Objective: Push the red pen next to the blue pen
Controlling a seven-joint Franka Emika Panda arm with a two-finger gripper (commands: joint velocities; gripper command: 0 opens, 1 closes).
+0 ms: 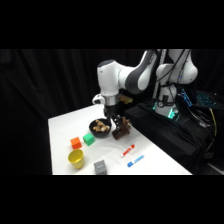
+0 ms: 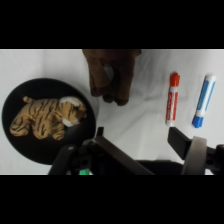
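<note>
Markings: the red pen (image 2: 172,98) carries a printed band along its whitish barrel; I cannot read it. No legible writing on the blue pen (image 2: 203,101).
Task items: both pens lie side by side on the white table (image 1: 155,160), close but apart, roughly parallel.
Position relative to my gripper (image 1: 116,125): the pens lie on the table in front of me, toward the table's near edge; I hang by the black bowl (image 2: 12,107) holding a toy tiger (image 2: 47,117).
Gripper state: my fingers appear spread, holding nothing.
Obscured: a dark brown object (image 2: 111,75) is perhaps another toy; its top is cut off.
</note>
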